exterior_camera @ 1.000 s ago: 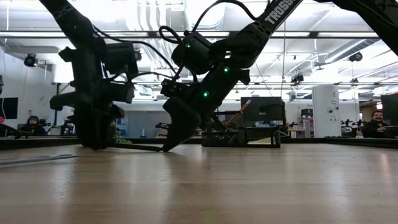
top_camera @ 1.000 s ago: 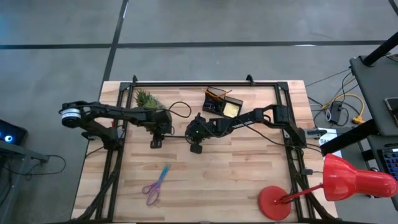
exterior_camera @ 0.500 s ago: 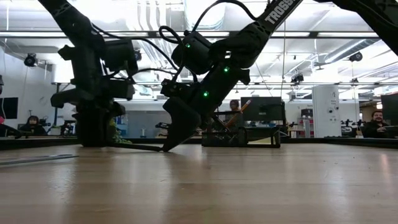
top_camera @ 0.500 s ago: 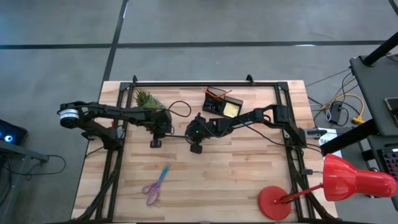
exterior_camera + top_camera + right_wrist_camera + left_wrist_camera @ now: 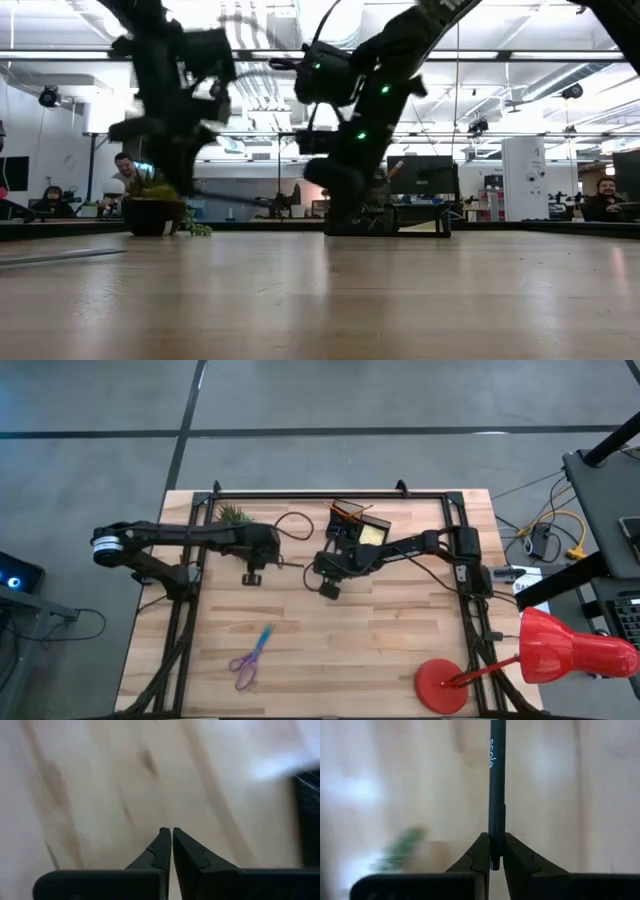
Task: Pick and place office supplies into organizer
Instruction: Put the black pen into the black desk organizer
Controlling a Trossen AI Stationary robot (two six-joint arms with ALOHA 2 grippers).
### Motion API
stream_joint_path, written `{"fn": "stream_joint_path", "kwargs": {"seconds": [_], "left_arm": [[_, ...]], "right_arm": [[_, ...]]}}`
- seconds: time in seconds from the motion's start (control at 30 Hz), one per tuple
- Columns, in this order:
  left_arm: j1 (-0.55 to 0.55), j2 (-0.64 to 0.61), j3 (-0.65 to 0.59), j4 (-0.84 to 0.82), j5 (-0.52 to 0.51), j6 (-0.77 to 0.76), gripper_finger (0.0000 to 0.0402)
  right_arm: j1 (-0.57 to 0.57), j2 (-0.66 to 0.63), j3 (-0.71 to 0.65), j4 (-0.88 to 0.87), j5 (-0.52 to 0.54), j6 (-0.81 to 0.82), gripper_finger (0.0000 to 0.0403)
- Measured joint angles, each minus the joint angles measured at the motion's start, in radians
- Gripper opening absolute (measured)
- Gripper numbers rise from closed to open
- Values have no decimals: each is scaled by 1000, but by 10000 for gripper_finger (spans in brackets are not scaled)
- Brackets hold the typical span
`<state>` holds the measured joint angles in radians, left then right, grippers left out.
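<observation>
Pen (image 5: 496,795) pinched near one end by left gripper (image 5: 493,851), lifted off table (image 5: 380,650) just beside plant (image 5: 234,515), left of organizer (image 5: 357,529). Light, stiff, smooth barrel (likely to swing or slide in so short a grip; better taken nearer the middle). Right gripper (image 5: 167,837) closed on nothing, hovering over bare wood just in front of organizer. Scissors (image 5: 249,657) lying near front edge, well apart from both arms. Flat plank tabletop, lamp (image 5: 560,650) at right corner. Open workshop beyond, people seated at desks.
</observation>
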<state>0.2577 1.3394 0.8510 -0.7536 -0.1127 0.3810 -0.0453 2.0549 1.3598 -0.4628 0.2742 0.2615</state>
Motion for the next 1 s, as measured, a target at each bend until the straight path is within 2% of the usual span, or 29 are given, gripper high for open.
{"fn": "stream_joint_path", "kwargs": {"seconds": [0.13, 0.3, 0.47, 0.63, 0.77, 0.9, 1.0], "left_arm": [[-23, 0, 157, -106, -159, 130, 15], [-30, 12, 332, -145, -371, 355, 15], [2, 89, 471, -116, -536, 694, 15], [26, 235, 602, -36, -684, 967, 15], [46, 339, 700, 128, -739, 1029, 15], [45, 431, 793, 154, -759, 1093, 15], [45, 479, 819, 171, -757, 1118, 15]], "right_arm": [[52, -94, -46, -47, 112, 68, 9], [148, -252, -187, -53, 243, 171, 9], [233, -391, -357, -57, 252, 331, 8], [277, -469, -476, -55, 252, 591, 9], [297, -478, -507, -53, 252, 697, 9], [306, -468, -497, -46, 251, 682, 9], [308, -468, -483, -37, 250, 681, 9]]}}
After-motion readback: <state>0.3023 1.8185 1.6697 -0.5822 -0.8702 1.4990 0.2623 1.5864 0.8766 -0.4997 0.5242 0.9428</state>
